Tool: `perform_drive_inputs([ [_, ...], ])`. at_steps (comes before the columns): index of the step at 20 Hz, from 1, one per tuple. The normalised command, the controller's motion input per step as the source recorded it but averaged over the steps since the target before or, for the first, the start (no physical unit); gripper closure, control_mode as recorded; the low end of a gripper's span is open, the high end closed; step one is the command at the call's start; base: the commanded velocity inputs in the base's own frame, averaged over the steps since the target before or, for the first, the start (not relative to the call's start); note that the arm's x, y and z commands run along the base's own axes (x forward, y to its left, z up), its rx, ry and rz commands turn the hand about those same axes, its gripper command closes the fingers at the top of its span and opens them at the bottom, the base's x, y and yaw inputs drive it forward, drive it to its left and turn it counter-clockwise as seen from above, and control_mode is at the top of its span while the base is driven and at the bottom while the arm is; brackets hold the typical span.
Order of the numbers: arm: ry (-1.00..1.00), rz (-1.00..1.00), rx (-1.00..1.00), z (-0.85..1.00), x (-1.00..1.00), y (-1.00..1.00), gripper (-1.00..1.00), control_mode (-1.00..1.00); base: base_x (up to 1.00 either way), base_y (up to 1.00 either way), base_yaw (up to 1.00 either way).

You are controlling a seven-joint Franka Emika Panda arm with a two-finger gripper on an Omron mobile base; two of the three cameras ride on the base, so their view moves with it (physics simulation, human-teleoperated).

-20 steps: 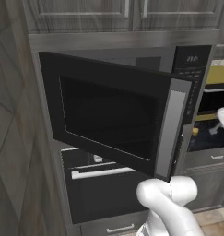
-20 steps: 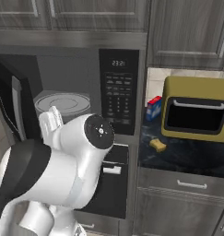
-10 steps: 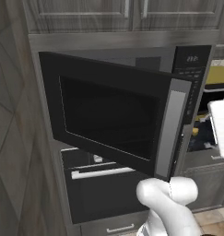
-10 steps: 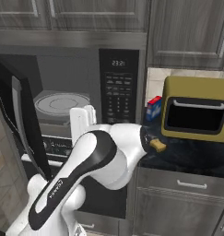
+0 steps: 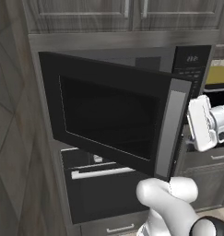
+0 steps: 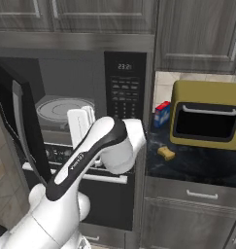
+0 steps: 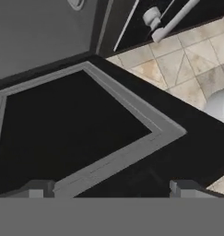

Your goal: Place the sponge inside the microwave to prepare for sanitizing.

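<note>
microwave (image 6: 80, 97) door swung wide open, turntable (image 6: 61, 108) showing | sponge (image 6: 166, 153) on dark counter (image 6: 197, 163) beside olive toaster oven (image 6: 207, 114), apart from arm | gripper (image 7: 111, 186) at door glass, 2 tips spread, nothing between them

The microwave (image 6: 85, 104) is set in the cabinet wall above the oven (image 5: 99, 184), its door (image 5: 113, 117) swung open leftward. Right of it, on the counter (image 6: 197, 168), the sponge (image 6: 166, 153) lies before the toaster oven (image 6: 207, 114).
</note>
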Motion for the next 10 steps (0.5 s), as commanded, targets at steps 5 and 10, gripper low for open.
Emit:
perform_drive_inputs([
  [5, 0.00, 0.30, 0.15, -0.03, 0.01, 0.62, -1.00, -1.00, 0.00, 0.00, 0.00],
  [10, -0.05, 0.37, 0.18, 0.00, -0.11, 0.77, -1.00, -1.00, 0.00, 0.00, 0.00],
])
